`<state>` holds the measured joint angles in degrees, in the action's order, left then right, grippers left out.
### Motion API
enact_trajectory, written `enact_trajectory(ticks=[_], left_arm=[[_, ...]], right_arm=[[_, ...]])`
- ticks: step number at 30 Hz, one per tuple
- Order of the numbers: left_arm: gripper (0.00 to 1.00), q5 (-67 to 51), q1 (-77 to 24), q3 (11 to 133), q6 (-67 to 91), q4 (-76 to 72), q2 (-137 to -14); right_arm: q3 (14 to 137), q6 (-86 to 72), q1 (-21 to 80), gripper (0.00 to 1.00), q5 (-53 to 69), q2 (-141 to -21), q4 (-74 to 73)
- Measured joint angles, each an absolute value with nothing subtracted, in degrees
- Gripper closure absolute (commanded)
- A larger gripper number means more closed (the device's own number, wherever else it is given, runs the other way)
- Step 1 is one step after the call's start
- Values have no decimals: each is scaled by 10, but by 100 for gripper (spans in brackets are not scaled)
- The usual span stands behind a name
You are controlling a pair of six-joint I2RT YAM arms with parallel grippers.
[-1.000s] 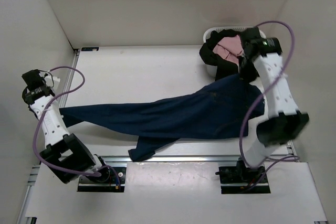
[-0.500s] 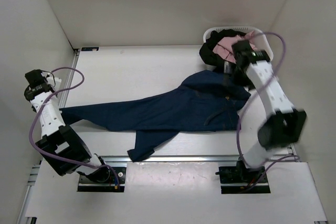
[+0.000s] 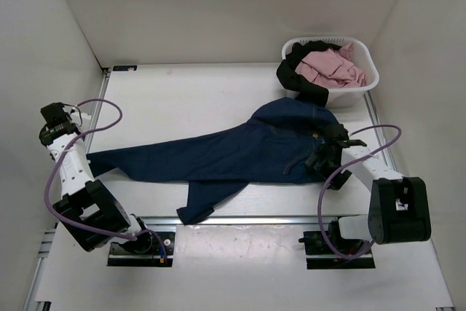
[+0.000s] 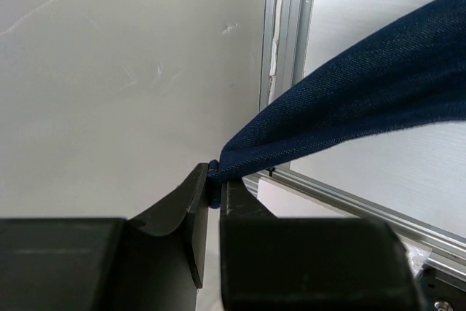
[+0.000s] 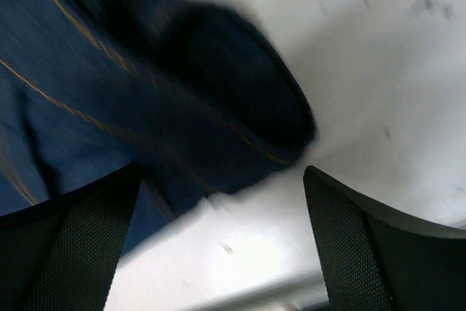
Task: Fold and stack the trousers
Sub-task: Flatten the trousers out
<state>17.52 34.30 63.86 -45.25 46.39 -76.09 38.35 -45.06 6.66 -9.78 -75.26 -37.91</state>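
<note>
At the far left, the left claw [image 3: 54,117] hung beside the side wall, past the edge of the counter [image 3: 182,96]. In the left wrist view its fingers were pressed together [image 4: 216,182] on the very tip of one leg of the navy denim trousers [image 4: 364,103], and the cloth ran taut from the pinch up and to the right over the metal rail at the counter's edge.

From above, that leg stretched in a long band across the counter toward the right [image 3: 240,152]. The second leg lay bent back toward the near edge, its end just short of the front rail. Further right, the waist end sat bunched in a loose heap.

The right claw [image 3: 333,145] was low at the near right side of that heap. In the right wrist view its jaws stood wide apart [image 5: 222,172] and gripped nothing, with a rounded fold of denim with tan stitching lying between and beyond them. That picture was blurred, so we could not tell whether either finger touched the cloth.

At the far right corner stood the white laundry basket [image 3: 369,81]. The black trousers [image 3: 293,78] hung over its left rim, and a pink garment [image 3: 331,67] was heaped inside.
</note>
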Motion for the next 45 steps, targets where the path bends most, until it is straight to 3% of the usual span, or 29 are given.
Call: enact_trajectory(ticks=[1, 2, 6, 8, 13, 16, 24, 28, 31, 36, 40, 45], left_arm=[[86, 175, 343, 637, -453, 463, -759], [86, 175, 343, 634, -454, 463, -757], [86, 175, 343, 631, -455, 464, -755], [86, 175, 343, 629, -455, 464, -754], [86, 170, 342, 627, -455, 464, -753], [86, 165, 336, 667, -453, 483, -779], [86, 170, 265, 1042, -437, 497, -936], [86, 174, 248, 1141, -448, 487, -929], [86, 174, 250, 1062, -468, 478, -856], [86, 174, 252, 818, -511, 496, -720], [86, 175, 251, 659, -536, 517, -672], [86, 183, 253, 551, -553, 559, -642]], right_arm=[[383, -461, 67, 8, -103, -759, -361], [385, -469, 67, 30, -109, -766, -347], [387, -512, 65, 85, -143, -781, -311], [385, -533, 60, 100, -149, -784, -294], [385, -542, 48, 100, -151, -783, -283], [450, -512, 44, 100, -162, -793, -324], [874, -428, 20, 100, -156, -815, -384], [927, -418, -9, 100, -156, -749, -402], [864, -425, -15, 100, -162, -656, -424], [702, -453, -19, 100, -182, -533, -502], [594, -484, -19, 100, -203, -484, -559], [518, -520, -19, 100, -243, -413, -614]])
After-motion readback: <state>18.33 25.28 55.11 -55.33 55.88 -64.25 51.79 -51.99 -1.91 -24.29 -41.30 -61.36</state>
